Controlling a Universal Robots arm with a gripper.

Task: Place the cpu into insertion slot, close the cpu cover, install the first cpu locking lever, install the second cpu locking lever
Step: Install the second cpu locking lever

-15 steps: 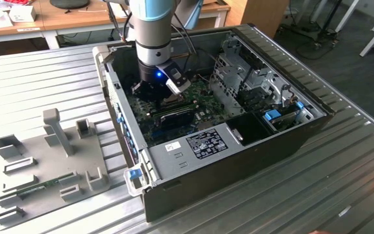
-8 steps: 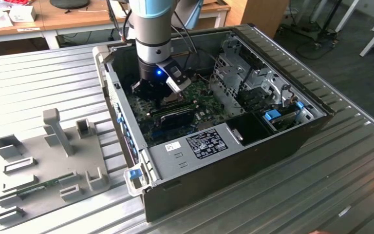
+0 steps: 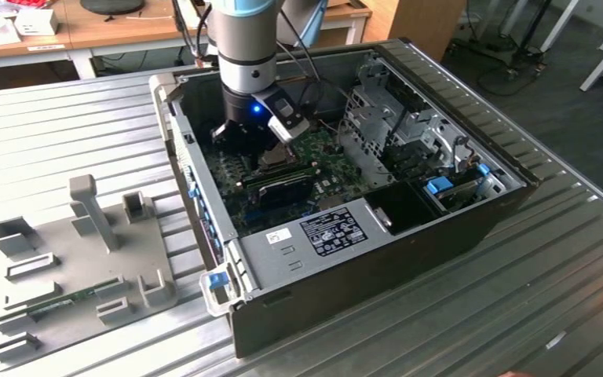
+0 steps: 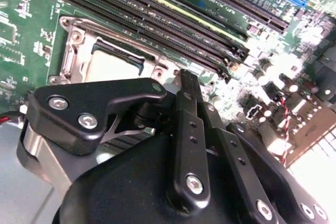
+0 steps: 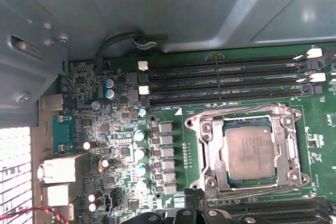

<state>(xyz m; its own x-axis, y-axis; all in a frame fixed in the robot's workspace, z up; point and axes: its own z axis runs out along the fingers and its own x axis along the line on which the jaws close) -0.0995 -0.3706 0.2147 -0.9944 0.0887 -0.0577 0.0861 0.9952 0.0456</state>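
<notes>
The cpu [image 5: 248, 153], a small square chip with a silvery-beige face, lies flat in the insertion slot [image 5: 247, 184] on the green board. The cpu cover [image 5: 207, 145], a silver frame, lies down around it, and the chip shows through the cut-out. In the second wrist view the cpu [image 4: 107, 67] and cpu cover [image 4: 71, 51] sit just beyond my black gripper [image 4: 188, 77]. The gripper is shut on nothing and hovers close above the board beside the socket. In the exterior view my gripper [image 3: 251, 145] reaches down into the open computer case, next to the socket [image 3: 279, 161].
Long black memory strips [image 5: 220, 82] run beside the socket. The case wall [image 3: 181, 157] and a grey drive cage [image 3: 385, 118] hem in the board. A grey fixture plate [image 3: 71, 259] lies on the ribbed metal table [image 3: 553, 283] at the exterior view's left.
</notes>
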